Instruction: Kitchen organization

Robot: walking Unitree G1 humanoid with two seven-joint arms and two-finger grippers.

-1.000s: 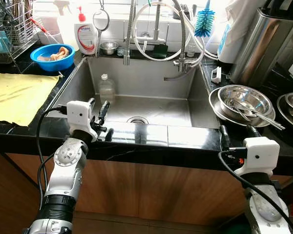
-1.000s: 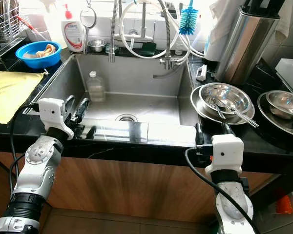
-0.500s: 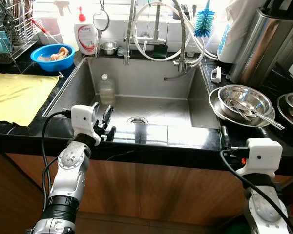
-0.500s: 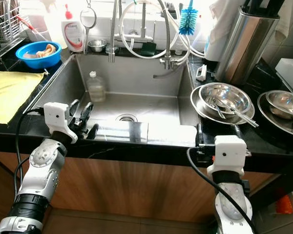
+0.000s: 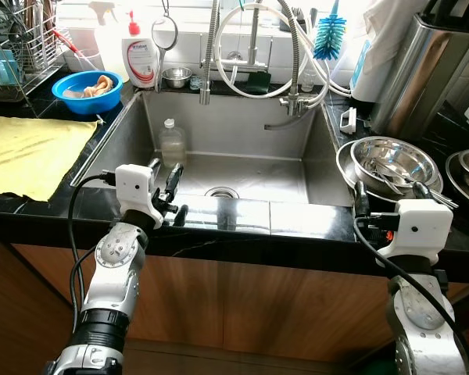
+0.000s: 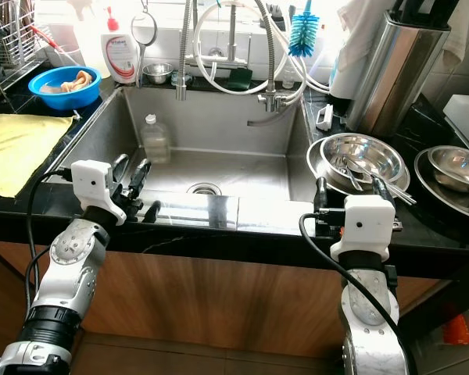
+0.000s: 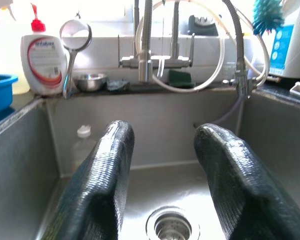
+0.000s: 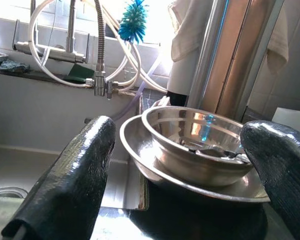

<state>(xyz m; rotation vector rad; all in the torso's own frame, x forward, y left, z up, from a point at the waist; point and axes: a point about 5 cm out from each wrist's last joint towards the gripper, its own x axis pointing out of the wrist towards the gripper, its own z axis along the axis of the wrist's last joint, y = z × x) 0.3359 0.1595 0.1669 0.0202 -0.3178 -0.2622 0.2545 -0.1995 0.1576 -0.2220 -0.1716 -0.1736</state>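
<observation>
Stacked steel bowls [image 5: 392, 162] with utensils inside sit on the black surface [image 5: 55, 205] right of the sink [image 5: 242, 176] — directly ahead of the right tool [image 8: 182, 180], nearer arm, fingers wide apart, empty. Left tool [image 7: 162, 175] also spread, empty, aimed into the sink toward a clear bottle [image 5: 170, 142].

We see a brushed steel sink [image 5: 242, 125], a glossy black stone bench [image 5: 31, 211], shiny steel bowls [image 5: 391, 160], a matt yellow cloth [image 5: 31, 152], a blue plastic bowl [image 5: 86, 90] and smooth wood cabinet fronts [image 5: 258, 301].
</observation>
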